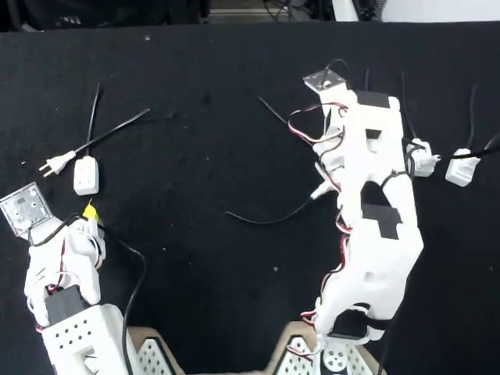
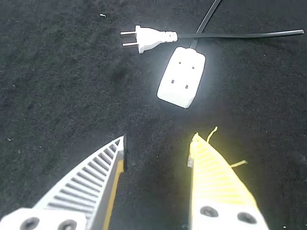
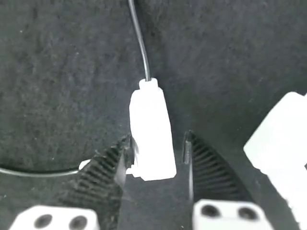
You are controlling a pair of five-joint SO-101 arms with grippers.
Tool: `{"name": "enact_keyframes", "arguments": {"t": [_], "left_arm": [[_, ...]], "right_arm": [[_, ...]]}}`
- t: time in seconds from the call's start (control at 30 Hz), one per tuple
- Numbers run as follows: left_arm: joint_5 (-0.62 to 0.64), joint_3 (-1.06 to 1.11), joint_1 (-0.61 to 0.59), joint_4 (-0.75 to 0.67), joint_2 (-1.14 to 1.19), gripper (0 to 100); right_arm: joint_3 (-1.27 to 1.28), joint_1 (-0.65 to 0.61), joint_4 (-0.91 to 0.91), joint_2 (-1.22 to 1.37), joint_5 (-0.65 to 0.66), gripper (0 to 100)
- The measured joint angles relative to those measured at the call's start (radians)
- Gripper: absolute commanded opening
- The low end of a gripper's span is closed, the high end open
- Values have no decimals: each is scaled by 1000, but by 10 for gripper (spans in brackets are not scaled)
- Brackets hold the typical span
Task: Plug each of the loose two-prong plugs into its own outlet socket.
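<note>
The left arm [image 1: 66, 266] is white printed plastic with a perforated base and a black cable [image 1: 143, 269] beside it; the right arm [image 1: 375, 219] is white too, with black panels and loops of red, black and white wires [image 1: 316, 141]. The left gripper [image 2: 158, 139] has one pale ribbed finger edged in yellow and one all-yellow ribbed finger, with paired screws at each root; the right gripper [image 3: 157, 139] has dark ribbed fingers on white screwed mounts.
</note>
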Motion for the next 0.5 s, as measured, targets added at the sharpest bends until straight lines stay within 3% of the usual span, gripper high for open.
{"name": "enact_keyframes", "arguments": {"t": [0.2, 0.37, 0.5], "left_arm": [[0, 0, 0, 0, 0, 220], [0, 0, 0, 0, 0, 220], [0, 0, 0, 0, 0, 220]], "right_arm": [[-20, 0, 86, -69, -40, 158], [-5, -14, 155, -292, -54, 158], [155, -97, 155, -509, -97, 158]]}}
